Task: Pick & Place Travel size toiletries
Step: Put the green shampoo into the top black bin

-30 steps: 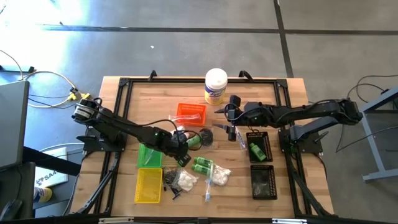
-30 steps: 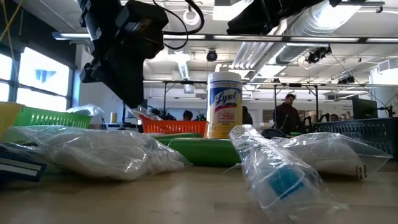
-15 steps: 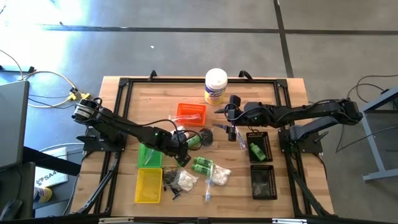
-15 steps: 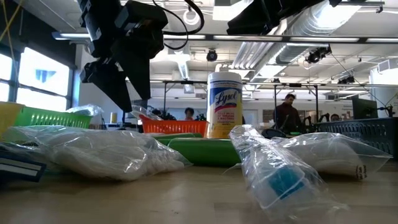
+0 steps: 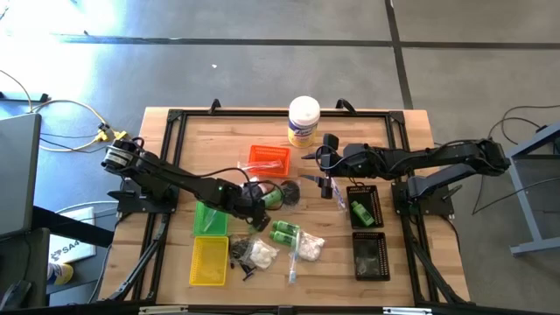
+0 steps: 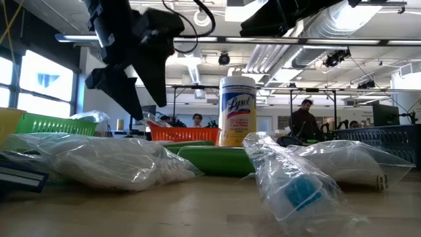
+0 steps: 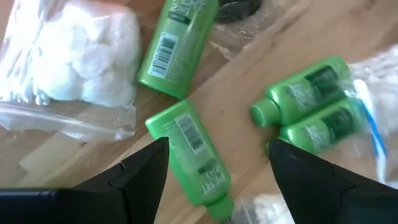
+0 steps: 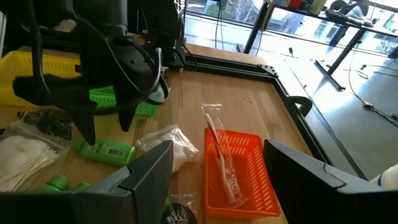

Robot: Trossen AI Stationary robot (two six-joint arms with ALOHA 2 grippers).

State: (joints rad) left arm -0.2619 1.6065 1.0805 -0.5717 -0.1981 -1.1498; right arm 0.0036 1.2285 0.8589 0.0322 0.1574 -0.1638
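- Left gripper (image 7: pixel 214 165) is seen spread wide, empty, poised directly above a small green plastic bottle (image 7: pixel 191 155) lying flat on the wooden table (image 7: pixel 298 37).
- Bottle's long axis is judged oblique to the finger gap.
- Right gripper (image 5: pixel 325 179), also parted, waits farther off.

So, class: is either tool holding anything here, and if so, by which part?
Nothing is held. The left tool stands open above a green tube lying on the table; the right tool is open and empty too.
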